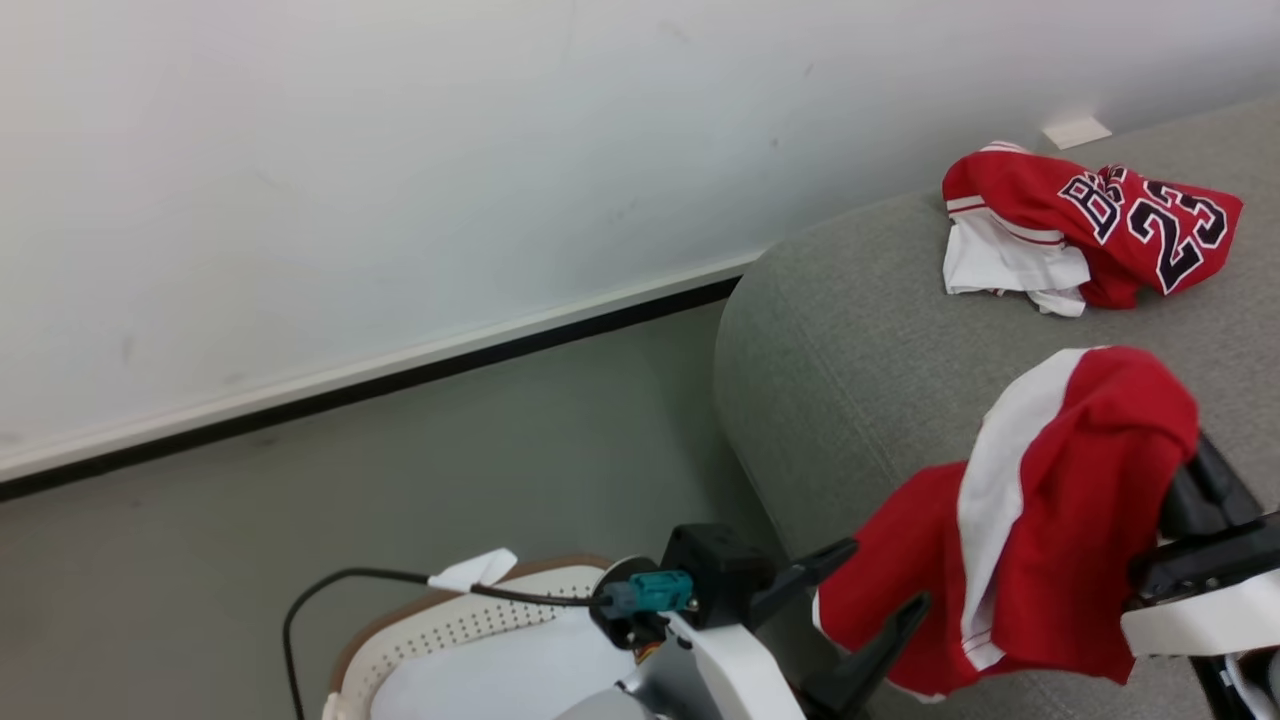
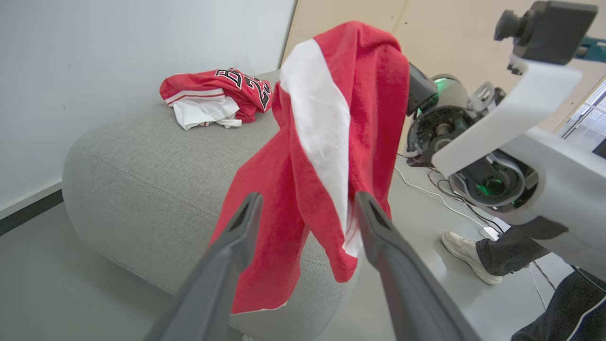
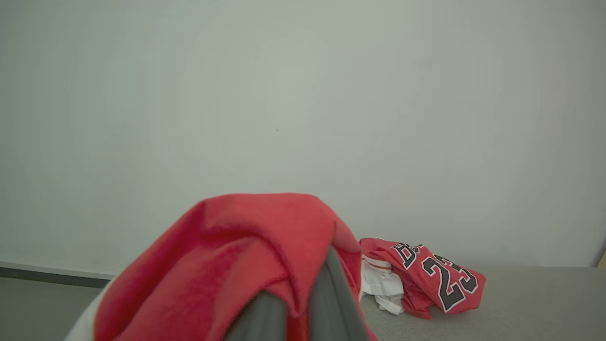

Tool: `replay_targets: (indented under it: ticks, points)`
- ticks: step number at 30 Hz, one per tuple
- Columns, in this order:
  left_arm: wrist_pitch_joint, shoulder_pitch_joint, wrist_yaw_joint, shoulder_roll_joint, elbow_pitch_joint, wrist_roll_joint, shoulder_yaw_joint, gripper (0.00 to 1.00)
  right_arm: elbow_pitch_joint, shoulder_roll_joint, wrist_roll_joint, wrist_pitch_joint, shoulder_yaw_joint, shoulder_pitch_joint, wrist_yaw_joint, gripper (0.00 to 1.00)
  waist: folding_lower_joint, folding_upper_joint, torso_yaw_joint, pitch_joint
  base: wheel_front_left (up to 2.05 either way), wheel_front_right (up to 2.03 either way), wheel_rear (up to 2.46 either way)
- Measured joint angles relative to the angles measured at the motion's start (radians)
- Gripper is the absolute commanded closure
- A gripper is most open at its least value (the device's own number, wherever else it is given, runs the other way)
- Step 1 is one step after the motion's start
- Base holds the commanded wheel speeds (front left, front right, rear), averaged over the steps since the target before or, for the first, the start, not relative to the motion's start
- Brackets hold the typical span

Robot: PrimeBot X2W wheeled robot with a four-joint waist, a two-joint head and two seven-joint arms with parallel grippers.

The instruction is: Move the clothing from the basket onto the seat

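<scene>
Wall (image 1: 400, 150): plain pale, with a dark skirting strip (image 1: 400, 375) along its foot

Floor (image 1: 450, 470): smooth grey, running from the wall to the seat

Seat (image 1: 860, 340): light-grey fabric, rounded corner, stands on the floor close to the wall

Basket (image 1: 450, 625): cream, rows of small holes, brown rim band; sits low at the bottom of the head view, well apart from the seat top. The left arm lies across it, so its contents cannot be told

Held garment (image 1: 1060, 520): red with a broad white panel, draped over the right gripper (image 3: 307, 308) and hanging down over the seat's near edge. That gripper is closed tight, with the cloth bunched round its fingers

Jersey (image 1: 1090, 225): red, black lettering and the number 23, white lining showing; lies crumpled on the seat's far side, near the wall

Left gripper (image 2: 307, 203): jaws spread wide, grasping nothing; the lower end of the held garment hangs just beyond its fingers, contact cannot be told

Left wrist view, floor beyond the seat: a person's white shoe (image 2: 468, 255) and dark trouser leg, loose cables (image 2: 440, 194) nearby
</scene>
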Motion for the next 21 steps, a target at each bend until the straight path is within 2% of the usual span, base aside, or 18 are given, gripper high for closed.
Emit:
replay_targets:
  ticks: [7, 14, 21]
  points:
    - [0.026, -0.092, -0.012, -0.003, 0.001, 0.033, -0.005, 0.0, -0.008, 0.015, 0.0, 0.0, -0.126, -0.071, 0.0, 1.0, 0.0, 0.0, 0.029, 0.088, 0.0, 0.0, 0.0]
    - [0.021, -0.232, -0.032, -0.005, 0.033, 0.088, 0.011, 0.0, 0.106, 0.012, -0.001, 0.019, -0.293, -0.358, 0.0, 1.0, 0.0001, -0.0001, 0.068, 0.223, 0.0, 0.0, 0.0]
    - [-0.026, -0.379, -0.046, -0.018, 0.07, 0.139, 0.041, 0.0, 0.294, -0.085, -0.033, 0.07, -0.515, -0.693, 0.0, 1.0, 0.0003, 0.0, 0.113, 0.374, 0.0, 0.0, 0.0]
